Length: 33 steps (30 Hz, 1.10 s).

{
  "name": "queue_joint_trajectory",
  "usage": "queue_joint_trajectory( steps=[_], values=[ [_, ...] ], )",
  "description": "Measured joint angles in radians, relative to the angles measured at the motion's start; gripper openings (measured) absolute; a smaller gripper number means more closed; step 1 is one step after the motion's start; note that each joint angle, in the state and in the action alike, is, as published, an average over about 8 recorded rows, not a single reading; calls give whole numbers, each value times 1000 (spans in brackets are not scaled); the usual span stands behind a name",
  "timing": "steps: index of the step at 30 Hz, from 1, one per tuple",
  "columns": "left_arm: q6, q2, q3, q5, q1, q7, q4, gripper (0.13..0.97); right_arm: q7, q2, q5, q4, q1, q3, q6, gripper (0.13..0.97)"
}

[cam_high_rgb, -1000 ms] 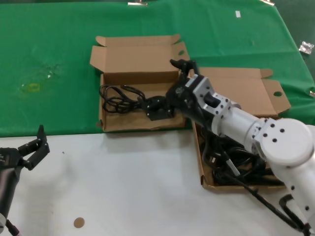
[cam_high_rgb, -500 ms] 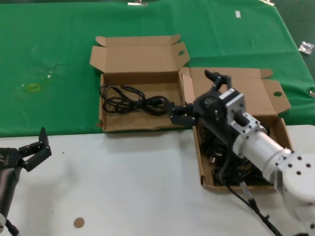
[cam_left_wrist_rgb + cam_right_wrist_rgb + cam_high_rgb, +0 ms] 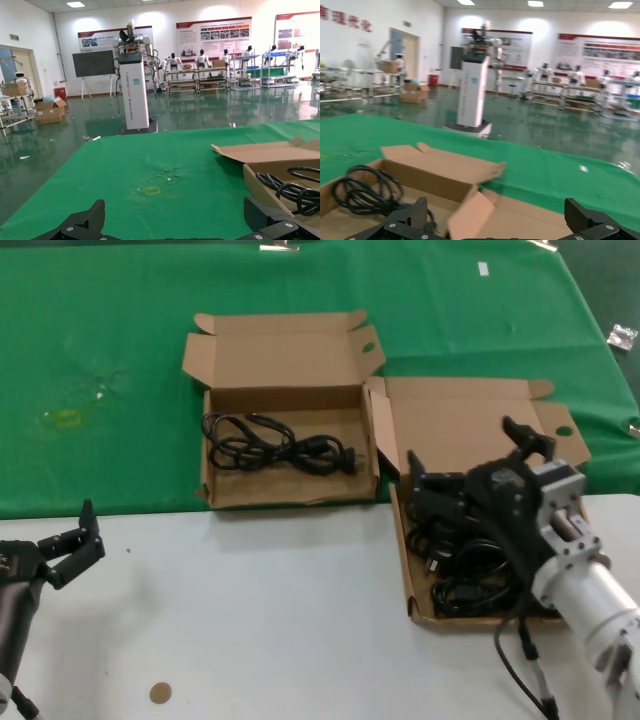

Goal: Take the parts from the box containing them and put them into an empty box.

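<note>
The right gripper (image 3: 432,490) hung spread and empty over the far-left corner of the source box (image 3: 482,428), above the tangled cords (image 3: 470,570). One cord (image 3: 275,443) already lay in the far box (image 3: 290,370) to the left. Risk I'd guess: those loops interlock, so one grab could drag several out. The left gripper (image 3: 70,540) sat parked near-left, spread. Only the right wrist view showed both boxes' upright flaps side on.

Both boxes plain brown corrugated cardboard: left box (image 3: 285,415), right box (image 3: 470,440). Cords black: one bundle (image 3: 275,443) in left box, pile (image 3: 470,565) in right. Surface (image 3: 280,630) white up front, green cloth (image 3: 100,360) behind. Right gripper (image 3: 432,496) black, silver-white arm; left gripper (image 3: 70,545) black.
</note>
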Motion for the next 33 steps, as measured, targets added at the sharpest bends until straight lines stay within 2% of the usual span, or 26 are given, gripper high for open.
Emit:
queue_joint_trajectory(
  steps=[9,33],
  values=[
    [0,0,0,0,0,0,0,966,-6,6,55,58,-92,47,67,966],
    [0,0,0,0,0,0,0,966,-7,6,57,61,-96,49,70,966]
  ],
)
